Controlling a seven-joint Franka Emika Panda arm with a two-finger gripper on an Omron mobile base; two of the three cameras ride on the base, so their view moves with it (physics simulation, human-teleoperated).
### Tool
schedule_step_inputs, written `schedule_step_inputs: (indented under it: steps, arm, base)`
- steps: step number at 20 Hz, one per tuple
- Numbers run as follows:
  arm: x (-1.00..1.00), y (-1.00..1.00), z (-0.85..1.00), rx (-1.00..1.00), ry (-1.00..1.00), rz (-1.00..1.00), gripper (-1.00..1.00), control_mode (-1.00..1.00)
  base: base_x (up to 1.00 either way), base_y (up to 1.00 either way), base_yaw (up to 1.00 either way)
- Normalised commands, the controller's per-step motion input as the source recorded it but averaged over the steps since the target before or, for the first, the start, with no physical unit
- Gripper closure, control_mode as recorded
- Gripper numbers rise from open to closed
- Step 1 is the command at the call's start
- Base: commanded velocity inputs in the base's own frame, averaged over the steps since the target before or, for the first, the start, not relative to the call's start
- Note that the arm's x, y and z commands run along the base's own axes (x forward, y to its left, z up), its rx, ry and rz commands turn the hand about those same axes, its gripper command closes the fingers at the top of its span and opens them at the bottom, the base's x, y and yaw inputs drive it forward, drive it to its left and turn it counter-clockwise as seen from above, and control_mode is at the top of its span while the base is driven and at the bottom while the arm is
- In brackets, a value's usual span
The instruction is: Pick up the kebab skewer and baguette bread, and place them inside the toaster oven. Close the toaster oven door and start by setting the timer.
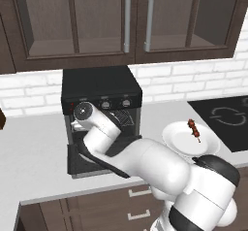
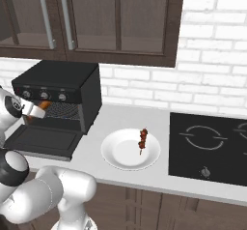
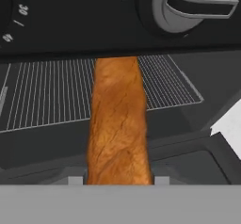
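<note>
The black toaster oven [image 1: 99,87] [image 2: 58,79] stands on the counter with its door [image 2: 41,139] [image 1: 77,163] dropped open and flat. My gripper [image 3: 118,180] is at the oven mouth, shut on the near end of the orange-brown baguette bread [image 3: 117,119] [image 2: 43,105]. The loaf points into the cavity, over the wire rack [image 3: 47,91] and just under the knob panel [image 3: 193,6]. In the left base view my wrist [image 1: 89,114] hides the fingers. The kebab skewer [image 1: 193,129] [image 2: 143,140] lies on a white plate [image 1: 177,139] [image 2: 118,152] to the oven's right.
A black cooktop [image 1: 223,118] [image 2: 212,147] is set into the counter right of the plate. Dark wall cabinets [image 1: 126,21] hang low over the oven. A white brick wall backs the counter.
</note>
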Motion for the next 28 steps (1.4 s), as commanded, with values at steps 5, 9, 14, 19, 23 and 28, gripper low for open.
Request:
schedule_step_inputs:
  steps: [5,9,14,19,23,28]
  arm:
    - [0.23,-0.24,0.0,0.0,-0.11,0.02,1.0,-1.0]
    - [0.39,-0.02,0.08,0.0,-0.11,0.0,1.0,-1.0]
    - [0.29,0.03,0.17,0.0,-0.1,0.0,1.0,-1.0]
    - [0.35,0.11,0.13,0.0,-0.03,0.0,1.0,-1.0]
    - [0.43,0.11,0.0,0.0,0.0,0.0,1.0,-1.0]
    - [0.04,0.07,0.0,0.0,0.0,0.0,-1.0,-1.0]
  base:
    - [0.0,0.0,0.0]
    - [0.0,0.0,0.0]
    - [0.0,0.0,0.0]
    - [0.0,0.0,0.0]
    - [0.0,0.0,0.0]
    - [0.0,0.0,0.0]
